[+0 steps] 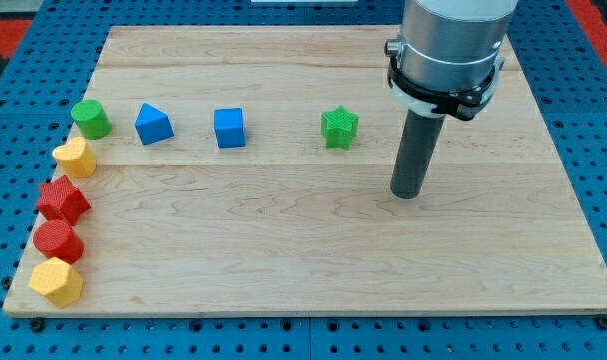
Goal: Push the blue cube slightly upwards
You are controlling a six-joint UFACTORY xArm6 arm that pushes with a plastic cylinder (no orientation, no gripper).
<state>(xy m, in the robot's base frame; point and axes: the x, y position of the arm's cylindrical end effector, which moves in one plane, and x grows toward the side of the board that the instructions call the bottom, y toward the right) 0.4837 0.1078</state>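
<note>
The blue cube [229, 128] sits on the wooden board [313, 250] in the upper middle-left. A blue triangular block [153, 124] lies to its left and a green star [339, 128] to its right. My tip [407, 193] rests on the board well to the right of the blue cube, right of and below the green star, touching no block.
Along the board's left edge stand a green cylinder [90, 119], a yellow block [74, 158], a red block [62, 200], a red cylinder [58, 241] and a yellow hexagonal block [56, 281]. A blue pegboard surrounds the board.
</note>
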